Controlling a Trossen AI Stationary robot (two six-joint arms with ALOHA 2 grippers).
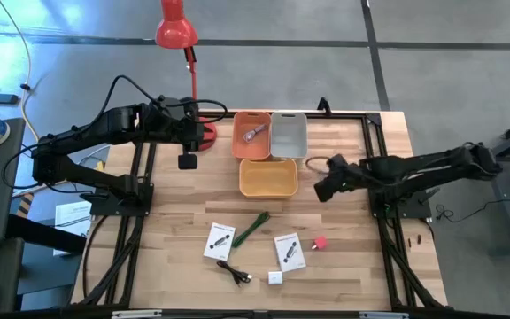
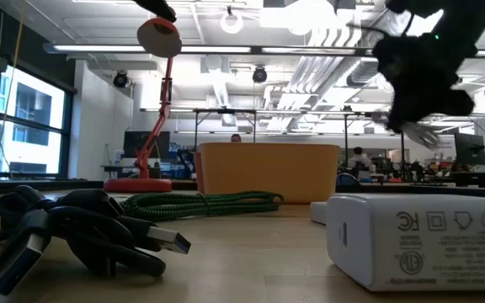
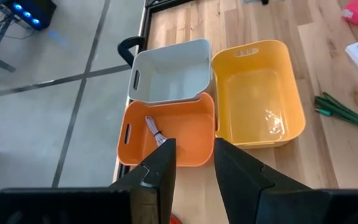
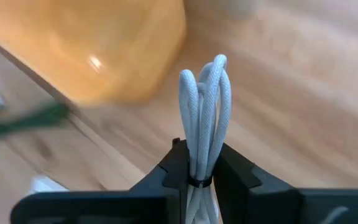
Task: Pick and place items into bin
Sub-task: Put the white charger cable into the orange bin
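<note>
My right gripper (image 1: 326,188) hovers just right of the yellow bin (image 1: 268,177), shut on a bundled white cable (image 4: 205,106). My left gripper (image 3: 191,154) is only slightly open and hangs above the table's far left, near the orange bin (image 3: 166,134), where a white cord (image 3: 156,129) lies. On the near table lie two white cards (image 1: 220,241) (image 1: 289,252), a green strip (image 1: 251,228), a red-pink cube (image 1: 320,242), a black cable (image 1: 235,273) and a white block (image 1: 275,277). My right gripper (image 4: 199,158) pinches the white cable bundle between its two fingers, near the black tie (image 4: 197,182) that binds it. The looped end (image 4: 210,74) sticks out past the fingertips. The bundle is lifted clear of the table (image 2: 413,128).
A grey bin (image 1: 289,135) stands next to the orange bin at the far side, with the yellow bin in front of them. A red desk lamp (image 1: 177,31) stands at the far left, its base (image 1: 204,135) close to my left gripper. Bare wood lies around the near items.
</note>
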